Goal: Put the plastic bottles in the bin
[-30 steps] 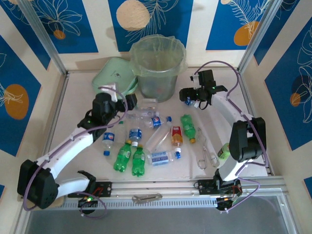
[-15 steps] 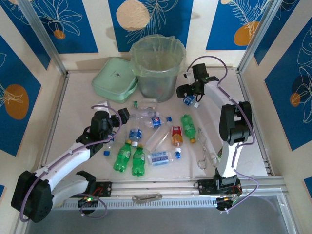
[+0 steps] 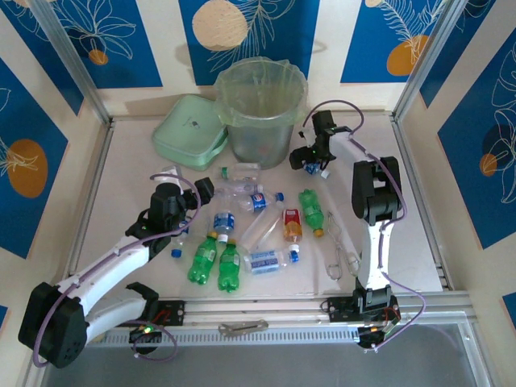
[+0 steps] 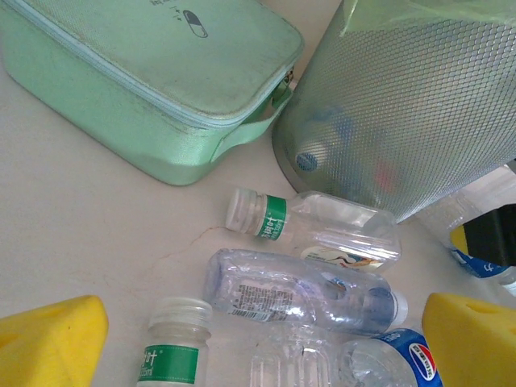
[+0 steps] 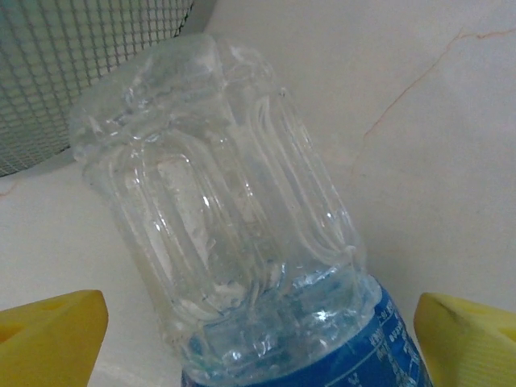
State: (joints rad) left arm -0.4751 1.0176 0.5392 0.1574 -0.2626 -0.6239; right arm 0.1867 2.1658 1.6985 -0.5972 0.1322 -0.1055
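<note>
The bin [image 3: 260,105] stands at the back centre, with its mesh wall [image 4: 403,105] in the left wrist view. Several plastic bottles lie in front of it: green ones [image 3: 203,258] [image 3: 310,211], an orange one [image 3: 292,224] and clear blue-labelled ones [image 3: 270,260]. My right gripper [image 3: 310,161] [image 5: 258,339] is open, low beside the bin's right base. A clear blue-labelled bottle [image 5: 218,234] lies between its fingers, with a gap on each side. My left gripper [image 3: 196,193] [image 4: 258,347] is open over clear bottles [image 4: 298,294] [image 4: 322,230], holding nothing.
A pale-green zippered case lies left of the bin. Metal tongs [image 3: 343,250] rest at the right of the bottle pile. Frame rails run along the table's sides, and the bin wall [image 5: 81,64] is close to the right gripper.
The right gripper has swung left and down to the bin's base, around the blue-labelled bottle. The left arm drew back toward me early on, then stayed still.
</note>
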